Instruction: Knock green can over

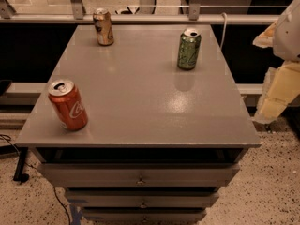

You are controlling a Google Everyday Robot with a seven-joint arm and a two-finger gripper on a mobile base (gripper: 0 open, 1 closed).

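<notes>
The green can (189,49) stands upright at the back right of the grey cabinet top (140,93). It has a dark green body, pale markings and an opened silver top. My gripper (277,93) hangs at the right edge of the view, beyond the cabinet's right side. It is to the right of the can, nearer the front, and well apart from it. It touches nothing.
A red Coca-Cola can (68,104) stands upright at the front left. A gold-brown can (103,27) stands at the back left. A metal rail (140,18) runs behind the cabinet. Drawers (140,175) sit below the top. Cables (9,146) lie on the speckled floor at the left.
</notes>
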